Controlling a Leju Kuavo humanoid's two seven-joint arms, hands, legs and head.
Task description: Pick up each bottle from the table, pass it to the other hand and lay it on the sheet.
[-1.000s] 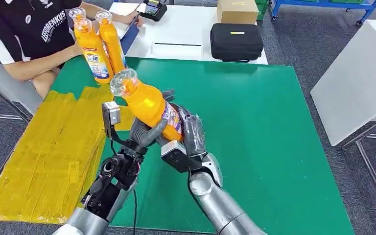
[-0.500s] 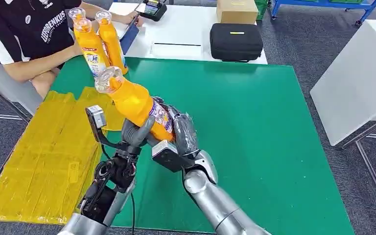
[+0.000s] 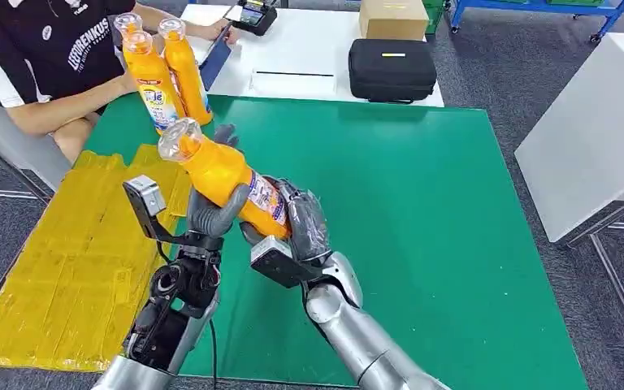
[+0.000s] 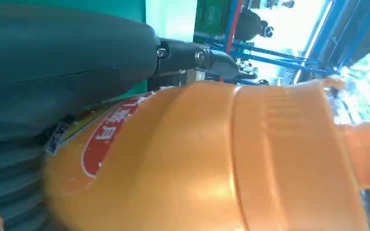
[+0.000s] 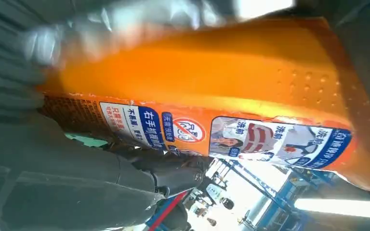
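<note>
**Both hands on one bottle, drifting toward the sheet**

Since a second ago the held bottle [image 3: 226, 180] and both hands have shifted left, toward the yellow sheet [image 3: 73, 268], and the left hand now sits higher on the bottle's body.

Nearest the robot, the right hand [image 3: 296, 223] cups the bottle's base and labelled lower part, its dark fingers lying along the far side of the label. Just beside it, the left hand [image 3: 211, 213] is open round the orange body, thumb on the near side and a fingertip showing beyond the shoulder. In the left wrist view the bottle [image 4: 212, 159] presses against the palm with a finger stretched out straight beside it; in the right wrist view the bottle [image 5: 212, 96] lies across the hand with fingers closed beneath.

The long axis tilts up and away to the left, clear cap highest and base low in the right hand. That puts the left hand nearer the sheet, so the handover looks close to done: the right hand probably has to let go first.

Farther off, three more bottles [image 3: 166, 77] stand upright at the green table's [image 3: 422, 203] far left corner, beside a seated person [image 3: 45, 49].
</note>
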